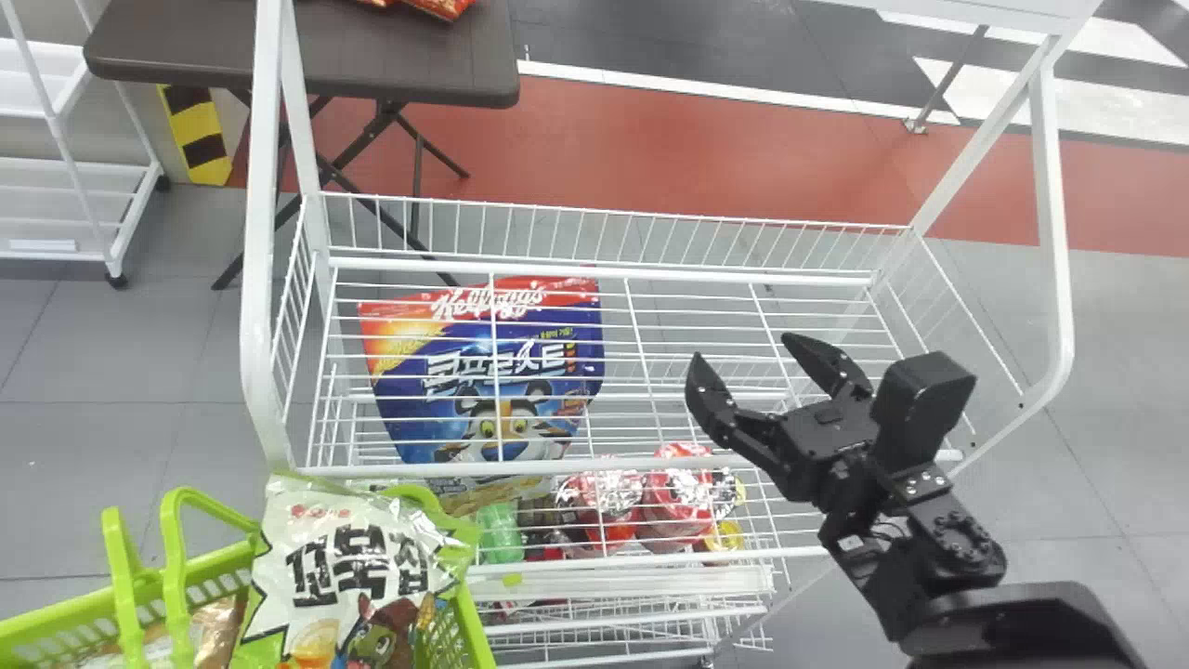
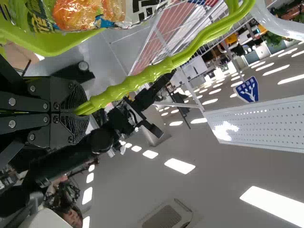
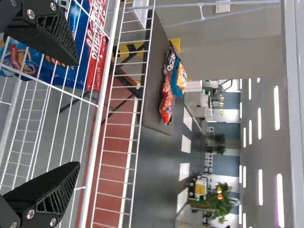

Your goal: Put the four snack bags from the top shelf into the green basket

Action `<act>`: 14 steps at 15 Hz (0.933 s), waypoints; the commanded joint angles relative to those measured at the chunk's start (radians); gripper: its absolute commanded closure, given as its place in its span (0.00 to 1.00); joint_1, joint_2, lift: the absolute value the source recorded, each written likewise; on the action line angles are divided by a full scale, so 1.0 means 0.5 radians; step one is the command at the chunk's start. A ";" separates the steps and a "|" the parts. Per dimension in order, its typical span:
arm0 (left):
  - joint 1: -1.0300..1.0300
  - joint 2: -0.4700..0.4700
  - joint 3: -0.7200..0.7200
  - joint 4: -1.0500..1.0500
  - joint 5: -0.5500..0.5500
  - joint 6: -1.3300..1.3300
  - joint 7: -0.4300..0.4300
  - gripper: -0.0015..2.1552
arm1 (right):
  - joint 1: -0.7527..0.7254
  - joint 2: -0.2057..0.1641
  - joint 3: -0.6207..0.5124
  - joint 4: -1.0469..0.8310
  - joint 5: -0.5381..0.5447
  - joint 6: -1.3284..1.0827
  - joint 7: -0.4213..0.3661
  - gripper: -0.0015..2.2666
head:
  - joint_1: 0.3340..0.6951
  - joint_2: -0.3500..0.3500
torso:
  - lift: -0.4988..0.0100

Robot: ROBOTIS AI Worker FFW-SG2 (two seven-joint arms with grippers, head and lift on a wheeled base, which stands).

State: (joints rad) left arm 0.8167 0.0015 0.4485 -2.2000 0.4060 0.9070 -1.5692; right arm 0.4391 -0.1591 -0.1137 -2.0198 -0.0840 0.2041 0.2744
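Over the wire shelf (image 1: 604, 276), right of centre in the head view, I hold the right gripper (image 1: 743, 346) wide open — its two black fingers spread well apart, nothing between them. The left gripper (image 2: 84, 111) closes on the ribbed green handle (image 2: 142, 78) in the left wrist view, both fingers meeting around it. At the lower left of the head frame sits the green basket (image 1: 474, 636), a white snack bag (image 1: 325, 557) riding high inside and reaching above the rim; beside it, a gold-brown wrapper (image 1: 218, 627) shows lower down. How many bags lie underneath, I cannot tell.

Near the centre, I see a blue-and-red cereal bag (image 1: 548, 409) through the white wires, with red foil-topped containers (image 1: 683, 492) below and to its right. Across the upper left stands a dark table (image 1: 186, 56) — red packets (image 1: 441, 7) lie on it at the frame's top edge.
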 commanded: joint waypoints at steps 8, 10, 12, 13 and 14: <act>0.072 -0.008 0.002 -0.064 -0.017 -0.024 -0.023 1.00 | 0.027 0.017 0.151 0.149 0.045 -0.299 -0.061 0.03 | 1.00 0.30 | 0.97; 0.082 -0.008 0.005 -0.073 -0.017 -0.024 -0.023 1.00 | 0.036 0.017 0.157 0.146 0.045 -0.299 -0.064 0.03 | 1.00 0.31 | 0.97; 0.094 -0.008 0.014 -0.073 -0.014 -0.024 -0.023 1.00 | 0.042 0.017 0.175 0.146 0.045 -0.299 -0.067 0.03 | 1.00 0.31 | 0.97; 0.103 -0.008 0.020 -0.076 -0.014 -0.024 -0.023 1.00 | 0.045 0.017 0.181 0.146 0.045 -0.299 -0.082 0.03 | 1.00 0.32 | 0.97; 0.109 -0.008 0.023 -0.076 -0.014 -0.024 -0.023 1.00 | 0.045 0.017 0.191 0.146 0.045 -0.299 -0.095 0.03 | 1.00 0.32 | 0.97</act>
State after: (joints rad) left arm 0.8665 0.0015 0.4569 -2.2376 0.3988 0.8952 -1.5693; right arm 0.4608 -0.1503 -0.0243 -1.9464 -0.0614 0.0546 0.2305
